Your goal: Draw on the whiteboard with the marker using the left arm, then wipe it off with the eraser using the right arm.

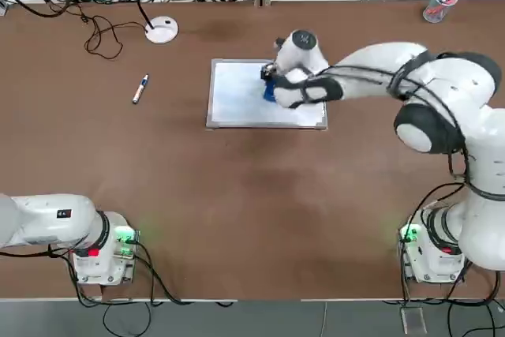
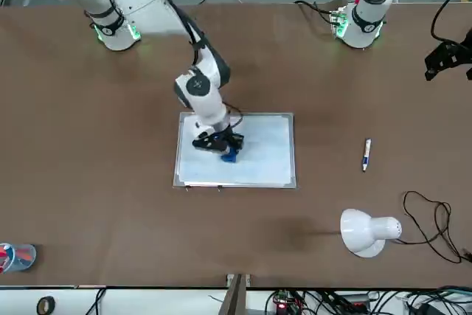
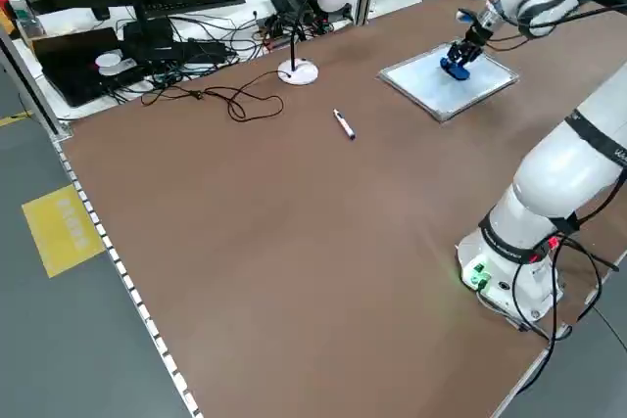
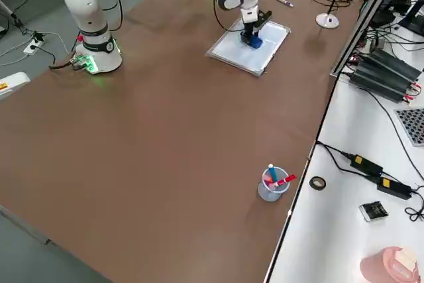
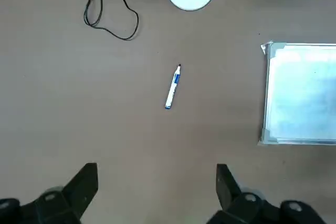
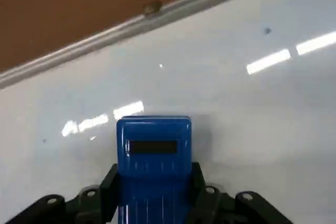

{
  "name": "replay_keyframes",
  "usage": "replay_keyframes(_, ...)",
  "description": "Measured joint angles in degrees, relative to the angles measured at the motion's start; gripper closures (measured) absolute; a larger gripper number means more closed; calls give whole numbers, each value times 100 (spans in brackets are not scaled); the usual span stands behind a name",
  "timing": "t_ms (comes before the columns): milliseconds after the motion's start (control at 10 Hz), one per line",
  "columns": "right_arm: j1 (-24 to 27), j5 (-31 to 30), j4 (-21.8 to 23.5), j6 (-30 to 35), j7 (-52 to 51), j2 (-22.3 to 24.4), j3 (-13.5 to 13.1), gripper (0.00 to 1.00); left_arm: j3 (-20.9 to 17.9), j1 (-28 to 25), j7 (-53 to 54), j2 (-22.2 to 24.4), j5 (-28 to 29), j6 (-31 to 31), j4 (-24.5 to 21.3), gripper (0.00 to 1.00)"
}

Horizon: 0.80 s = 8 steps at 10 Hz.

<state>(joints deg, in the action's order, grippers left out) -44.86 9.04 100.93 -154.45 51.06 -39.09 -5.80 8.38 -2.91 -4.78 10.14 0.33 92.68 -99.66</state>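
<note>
The whiteboard (image 1: 233, 94) lies flat at mid-table, toward the far side. My right gripper (image 1: 269, 83) reaches over it, shut on the blue eraser (image 2: 230, 155), which it presses against the board's surface (image 6: 236, 103). In the right wrist view the eraser (image 6: 153, 145) sits between the two fingers. I can make out no clear ink marks on the board. The marker (image 1: 140, 88) lies loose on the table left of the board, also visible as the marker (image 5: 172, 86) in the left wrist view. My left gripper (image 5: 155, 187) hangs open and empty, high above the table on the marker's near side.
A white desk lamp (image 1: 162, 29) and a looped black cable (image 1: 99, 37) sit behind the marker. A clear cup of pens (image 1: 436, 7) stands at the far right corner. The arm bases (image 1: 110, 246) glow green at the near edge.
</note>
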Motion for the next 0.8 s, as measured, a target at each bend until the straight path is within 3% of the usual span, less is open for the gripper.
replay_keyframes(800,1306,-1,-49,2458,-2501,1508,-14,44,1,2,0,0,0,-3,-2,0)
